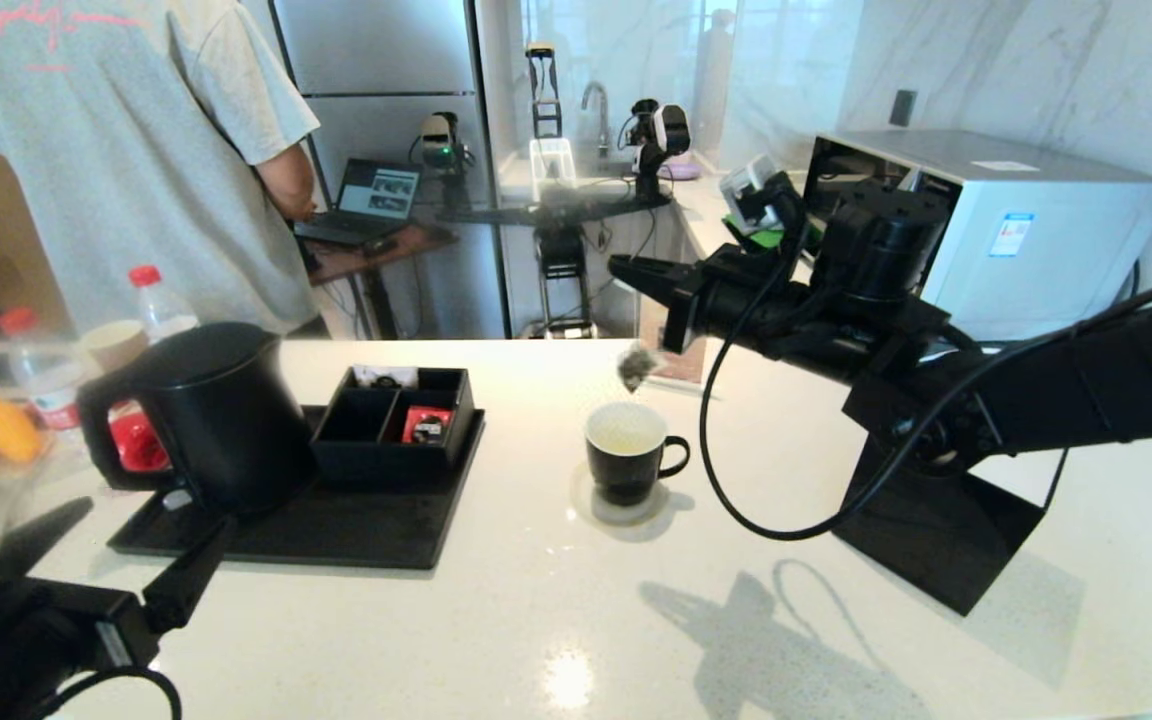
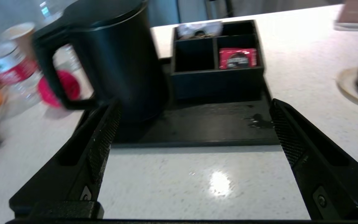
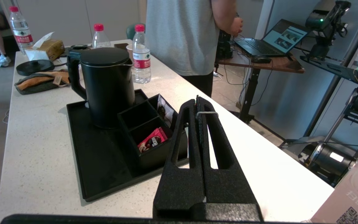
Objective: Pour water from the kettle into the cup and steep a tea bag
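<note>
The black kettle (image 1: 211, 415) stands on the left part of a black tray (image 1: 336, 530), handle toward my left arm. Right of the tray, the small black cup (image 1: 626, 450) sits on a round coaster, with pale water (image 1: 624, 430) inside. My right gripper (image 1: 626, 268) is high above the cup, shut on the string of the tea bag (image 1: 635, 367). The bag dangles just over the cup's rim. In the right wrist view the string (image 3: 207, 112) loops over one finger. My left gripper (image 1: 126, 545) is open and low in front of the tray, with the kettle (image 2: 117, 59) ahead of it.
A divided black box (image 1: 396, 420) on the tray holds a red packet (image 1: 426, 425). Bottles (image 1: 156, 305) and a paper cup (image 1: 114, 343) crowd the far left. A person (image 1: 136, 150) stands behind the counter. A black stand (image 1: 946, 540) and a microwave (image 1: 1036, 220) are on the right.
</note>
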You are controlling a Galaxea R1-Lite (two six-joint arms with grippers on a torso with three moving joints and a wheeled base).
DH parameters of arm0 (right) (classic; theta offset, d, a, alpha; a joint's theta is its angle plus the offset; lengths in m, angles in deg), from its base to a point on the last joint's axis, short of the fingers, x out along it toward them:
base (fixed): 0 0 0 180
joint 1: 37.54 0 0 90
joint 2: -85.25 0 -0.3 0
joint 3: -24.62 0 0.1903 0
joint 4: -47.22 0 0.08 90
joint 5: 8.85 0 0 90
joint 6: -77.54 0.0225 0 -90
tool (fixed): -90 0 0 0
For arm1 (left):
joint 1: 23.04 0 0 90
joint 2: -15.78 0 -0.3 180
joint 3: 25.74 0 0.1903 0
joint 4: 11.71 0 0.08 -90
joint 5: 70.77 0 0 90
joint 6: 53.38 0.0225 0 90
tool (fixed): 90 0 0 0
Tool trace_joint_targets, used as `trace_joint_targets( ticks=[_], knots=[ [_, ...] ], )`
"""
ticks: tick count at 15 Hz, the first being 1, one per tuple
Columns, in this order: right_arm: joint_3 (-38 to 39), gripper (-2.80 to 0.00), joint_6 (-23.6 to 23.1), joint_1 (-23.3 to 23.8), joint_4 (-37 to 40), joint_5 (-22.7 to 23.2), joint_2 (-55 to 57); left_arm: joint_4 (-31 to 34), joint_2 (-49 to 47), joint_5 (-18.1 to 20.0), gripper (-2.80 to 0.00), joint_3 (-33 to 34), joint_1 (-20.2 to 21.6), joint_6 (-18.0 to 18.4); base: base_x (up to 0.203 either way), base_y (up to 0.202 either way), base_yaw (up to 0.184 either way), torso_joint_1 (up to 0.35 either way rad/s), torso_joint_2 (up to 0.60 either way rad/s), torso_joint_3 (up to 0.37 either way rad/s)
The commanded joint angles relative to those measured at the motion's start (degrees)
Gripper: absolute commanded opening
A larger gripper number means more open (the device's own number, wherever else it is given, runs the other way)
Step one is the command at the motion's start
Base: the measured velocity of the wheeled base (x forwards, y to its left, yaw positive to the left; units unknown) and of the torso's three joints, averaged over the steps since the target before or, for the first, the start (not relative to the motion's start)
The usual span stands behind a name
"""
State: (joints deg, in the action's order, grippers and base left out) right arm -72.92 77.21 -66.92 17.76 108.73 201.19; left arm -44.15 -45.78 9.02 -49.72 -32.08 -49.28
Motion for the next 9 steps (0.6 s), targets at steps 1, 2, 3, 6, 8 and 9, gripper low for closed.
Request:
trace_joint_targets(
  ticks=[1,2,3,6,8,9],
  knots=[
    [-0.3,-2.80,0.0,-0.1,-0.3,0.2,0.0,3.3,6.4,-0.1,0.00,0.6,3.6,-1.0,0.000,0.000,0.000,0.000,0.00,0.000],
    [-0.7,-2.80,0.0,-0.2,-0.2,0.2,0.0,5.6,8.9,-0.1,0.00,0.6,4.4,-1.3,0.000,0.000,0.000,0.000,0.00,0.000],
    [-1.1,-2.80,-0.1,-0.1,0.2,0.2,0.0,8.4,11.7,-0.1,0.00,0.6,4.8,-1.6,0.000,0.000,0.000,0.000,0.00,0.000],
    [-1.9,-2.80,-0.1,-0.1,1.0,0.2,-0.3,18.6,21.3,-0.2,0.00,0.6,5.1,-2.1,0.000,0.000,0.000,0.000,0.00,0.000],
    [-1.9,-2.80,-0.1,-0.2,1.1,0.2,-0.3,26.0,28.8,-0.2,0.00,0.6,5.1,-2.3,0.000,0.000,0.000,0.000,0.00,0.000],
    [-1.9,-2.80,-0.1,-0.2,1.0,0.2,-0.2,29.6,32.3,-0.1,0.00,0.6,5.1,-2.3,0.000,0.000,0.000,0.000,0.00,0.000]
  ],
)
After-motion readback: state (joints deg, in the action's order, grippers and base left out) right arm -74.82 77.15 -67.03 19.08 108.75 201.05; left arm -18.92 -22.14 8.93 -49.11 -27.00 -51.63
